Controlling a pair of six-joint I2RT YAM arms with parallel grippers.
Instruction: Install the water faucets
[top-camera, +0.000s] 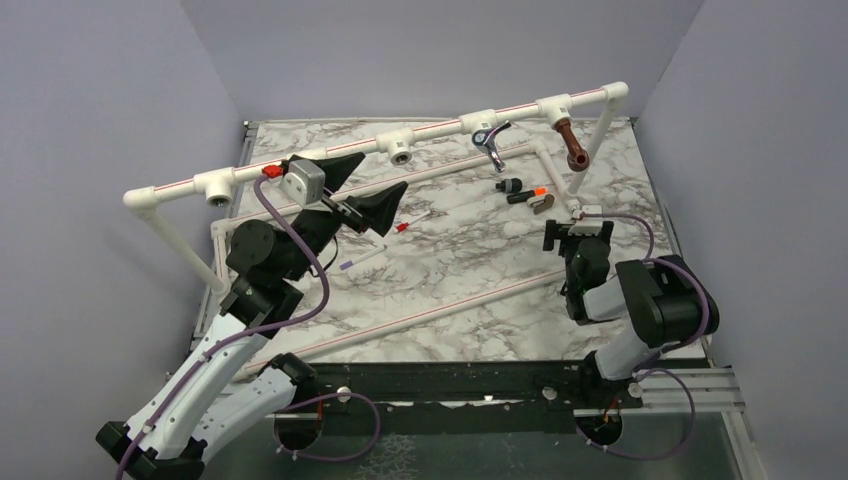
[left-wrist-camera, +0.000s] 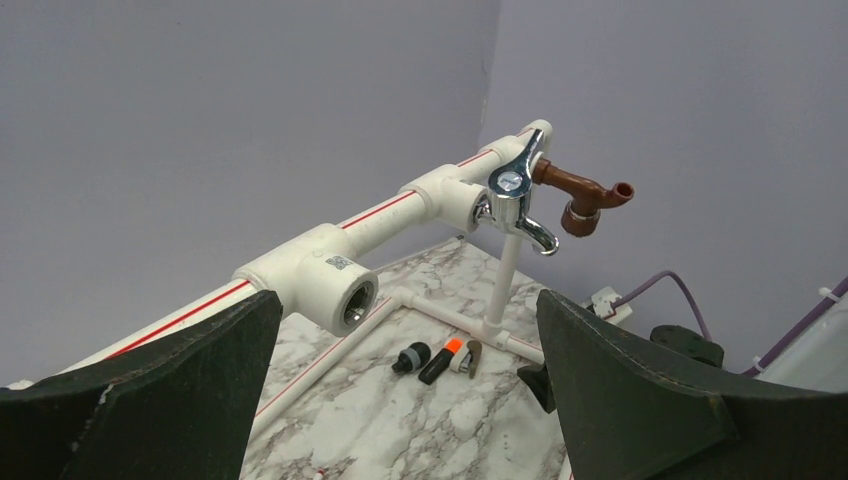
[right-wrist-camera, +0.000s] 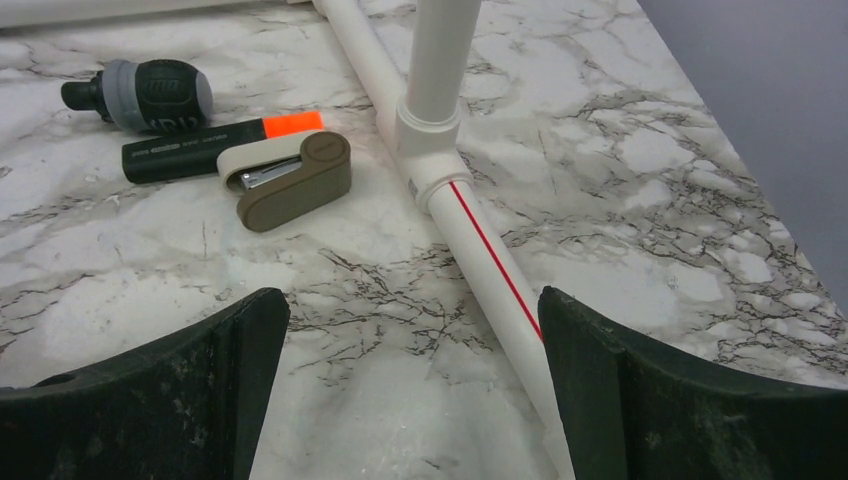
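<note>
Chrome faucet (top-camera: 490, 141) and brown faucet (top-camera: 571, 146) hang from the pipe (top-camera: 430, 131) at one o'clock; left fingers (left-wrist-camera: 190, 385) and right fingers (right-wrist-camera: 190, 385) gape, released.

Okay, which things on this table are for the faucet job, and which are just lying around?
For the job: chrome faucet, brown faucet, white pipe frame with tee sockets.
Lying about: tan stapler, orange-capped marker, grey-black knob, red-tipped stick, purple-tipped stick.

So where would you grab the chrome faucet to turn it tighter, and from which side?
Probably grip the chrome faucet by its short body between lever and spout, fingers across its sides, coming from the front. It juts from the white tee toward the arms, and the pipe blocks the back.
</note>
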